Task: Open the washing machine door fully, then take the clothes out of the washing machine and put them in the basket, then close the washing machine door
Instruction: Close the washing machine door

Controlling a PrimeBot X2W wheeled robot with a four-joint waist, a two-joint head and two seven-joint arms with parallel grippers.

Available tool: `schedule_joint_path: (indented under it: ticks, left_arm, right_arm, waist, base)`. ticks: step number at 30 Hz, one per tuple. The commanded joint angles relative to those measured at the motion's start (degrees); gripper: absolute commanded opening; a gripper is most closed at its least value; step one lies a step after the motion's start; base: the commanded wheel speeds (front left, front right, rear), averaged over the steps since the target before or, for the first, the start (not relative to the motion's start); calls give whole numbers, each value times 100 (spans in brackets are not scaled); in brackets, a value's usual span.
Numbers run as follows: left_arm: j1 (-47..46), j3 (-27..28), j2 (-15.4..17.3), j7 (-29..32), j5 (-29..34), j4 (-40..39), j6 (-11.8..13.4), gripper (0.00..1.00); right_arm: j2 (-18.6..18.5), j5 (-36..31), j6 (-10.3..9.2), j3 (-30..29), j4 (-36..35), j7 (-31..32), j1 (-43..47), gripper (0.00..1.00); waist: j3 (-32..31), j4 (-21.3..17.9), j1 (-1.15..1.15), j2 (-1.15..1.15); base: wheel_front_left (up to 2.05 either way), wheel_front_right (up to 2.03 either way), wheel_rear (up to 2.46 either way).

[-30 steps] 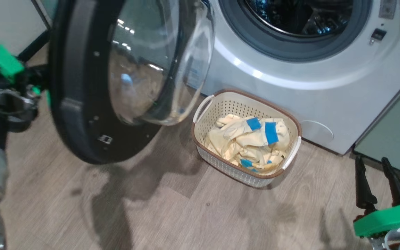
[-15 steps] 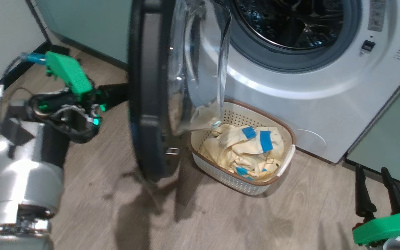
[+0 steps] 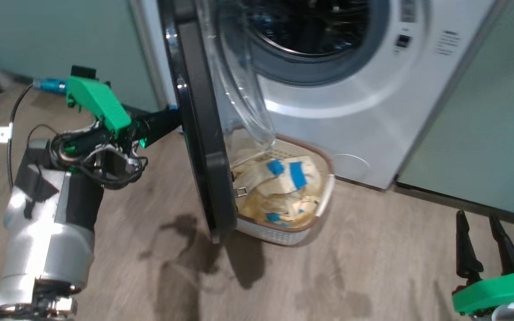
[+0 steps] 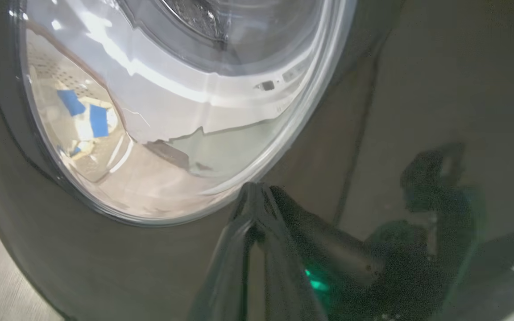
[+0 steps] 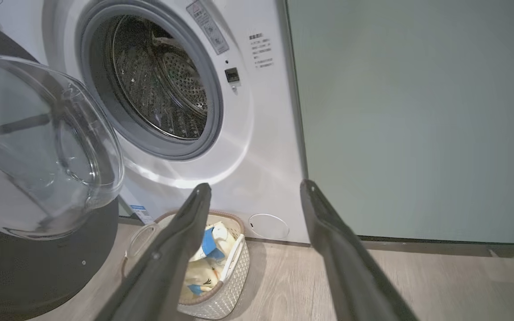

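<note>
The left gripper (image 3: pixel 174 117) sits at the middle left of the head view. Its two dark fingers are pressed together with nothing between them, and their tips rest on the outer face of the large round washing machine door with the glossy black rim (image 3: pixel 203 133). In the left wrist view the tips (image 4: pixel 251 189) meet the black rim (image 4: pixel 105 267) just beside the edge of the glass bowl.

The door stands edge-on to the head camera, its long axis running top to bottom down the middle of the frame. The big white front-loading washing machine (image 3: pixel 328 107) and its porthole lie to the upper right of it. The closing push therefore likely has to run rightward across the frame, from the gripper through the door.

The cream garments with blue patches (image 3: pixel 279 183) lie in the small cream perforated basket (image 3: pixel 275 232), low centre, partly behind the door. Whether the swinging rim clears the basket cannot be told.

The right gripper (image 3: pixel 477 217) idles at the lower right, fingers spread and empty, well apart from the door, so the left arm is the nearer one.
</note>
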Motion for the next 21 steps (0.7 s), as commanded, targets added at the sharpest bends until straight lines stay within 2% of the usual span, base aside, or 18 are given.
schedule_joint_path:
  ticks: [1, 6, 21]
  left_arm:
    - [-143, 190, 179, -58, 19, -221, -61, 0]
    - [-116, 301, 174, -213, -21, -129, -121, 0]
    - [-120, 421, 78, -627, -42, 111, -404, 0]
  right_arm:
    - [-49, 11, 25, 75, -181, -55, -160, 100]
    - [-51, 26, 25, 66, -183, -55, -147, 100]
    - [-61, 41, 25, 128, -223, -55, -177, 100]
  waist:
    - [-18, -375, 0, 0]
    - [-35, -811, 0, 0]
    - [2, -1788, 0, 0]
  base:
    - [0, 0, 0]
    - [0, 0, 0]
    - [0, 0, 0]
